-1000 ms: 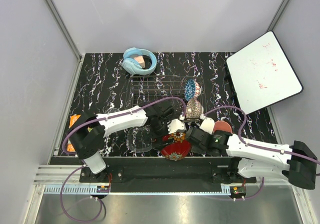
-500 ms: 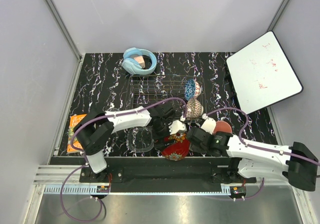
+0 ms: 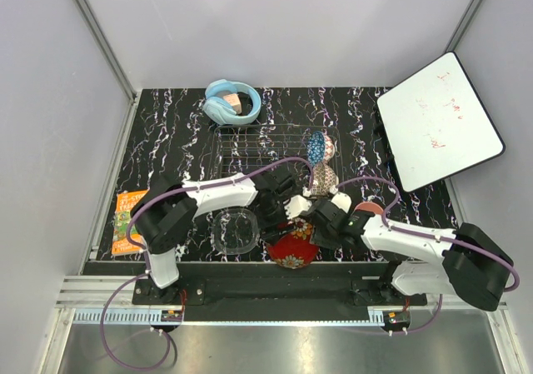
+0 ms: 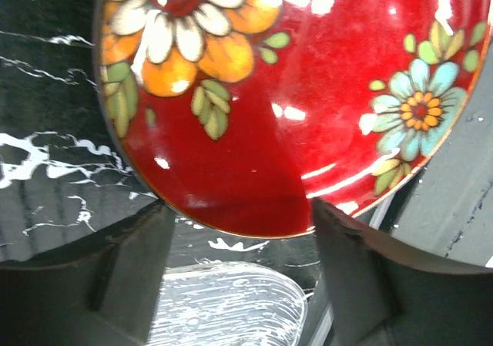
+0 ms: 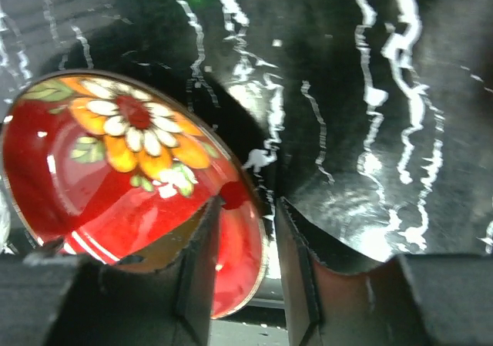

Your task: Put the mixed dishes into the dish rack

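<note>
The red floral plate (image 3: 293,246) stands tilted on the black table near the front edge. My right gripper (image 3: 319,221) is shut on its rim (image 5: 258,230), one finger on the painted face and one behind. My left gripper (image 3: 287,214) is open, its fingers (image 4: 131,269) straddling the plate's lower edge (image 4: 254,169) without gripping it. The clear glass bowl (image 3: 233,231) sits left of the plate and shows under the left jaws (image 4: 231,304). The blue patterned bowl (image 3: 316,148) and the beige lattice bowl (image 3: 323,178) stand in the wire dish rack (image 3: 258,145). The pink cup (image 3: 371,211) lies behind the right arm. I cannot make out the tumbler.
Light-blue headphones (image 3: 231,102) lie behind the rack. A white board (image 3: 437,120) leans at the back right. An orange packet (image 3: 129,221) lies at the left edge. Both arms crowd the front middle, wrists almost touching.
Both grippers have drawn together over the plate. The right arm has swung left and toward the rack, and the plate has tipped up more steeply. The left elbow has pulled back, uncovering the orange packet.
</note>
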`<state>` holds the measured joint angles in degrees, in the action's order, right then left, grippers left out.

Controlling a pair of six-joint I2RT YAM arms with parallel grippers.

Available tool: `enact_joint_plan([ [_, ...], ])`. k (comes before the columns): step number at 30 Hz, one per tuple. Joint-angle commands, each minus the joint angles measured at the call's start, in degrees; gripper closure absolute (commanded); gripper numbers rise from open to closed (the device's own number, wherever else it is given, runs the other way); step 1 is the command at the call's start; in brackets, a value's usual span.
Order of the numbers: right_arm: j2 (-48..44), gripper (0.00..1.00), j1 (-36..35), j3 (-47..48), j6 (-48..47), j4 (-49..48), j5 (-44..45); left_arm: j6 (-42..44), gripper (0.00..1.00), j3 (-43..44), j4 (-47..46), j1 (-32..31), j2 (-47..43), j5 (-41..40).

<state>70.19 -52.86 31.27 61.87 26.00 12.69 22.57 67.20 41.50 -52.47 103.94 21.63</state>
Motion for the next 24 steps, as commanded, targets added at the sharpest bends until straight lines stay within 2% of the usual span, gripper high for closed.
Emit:
enact_joint_plan([
  [1, 1.61, 0.59, 0.65, 0.20, -3.50, -4.37, -4.25, -0.77, 0.35, 2.67, 0.16, -0.18, 1.79, 2.89],
  [2, 1.87, 0.59, 0.65, 0.29, -3.77, -4.81, -4.60, -0.68, 0.44, 2.93, 0.34, -0.09, 1.97, 3.24],
  [5, 1.79, 0.60, 0.65, 0.29, -4.74, -6.04, -5.83, -0.86, 0.58, 4.08, 1.31, -0.18, 2.93, 5.35],
  [6, 0.74, 0.61, 0.74, 0.03, -5.00, -6.48, -6.09, -0.95, 0.67, 4.43, 1.66, -0.18, 3.11, 6.14],
  [9, -3.11, 0.66, 0.74, -1.47, -5.18, -8.06, -6.53, -0.95, 0.77, 5.13, 2.01, -0.18, 3.72, 7.02],
  [14, -8.93, 0.78, 0.74, -4.63, -6.23, -11.14, -7.41, -1.21, 0.79, 6.72, 2.10, -0.18, 4.86, 8.52],
  [18, -12.61, 1.00, 0.65, -6.30, -6.85, -12.81, -8.12, -1.12, 0.79, 7.95, 2.62, -0.27, 5.48, 9.75],
  [22, -13.94, 1.00, 0.65, -7.10, -8.51, -14.31, -9.17, -1.39, 0.77, 9.00, 3.24, -0.27, 5.31, 11.77],
  [24, -15.16, 1.00, 0.65, -7.10, -9.83, -15.62, -10.05, -1.47, 0.71, 9.61, 4.03, -0.27, 5.22, 13.43],
])
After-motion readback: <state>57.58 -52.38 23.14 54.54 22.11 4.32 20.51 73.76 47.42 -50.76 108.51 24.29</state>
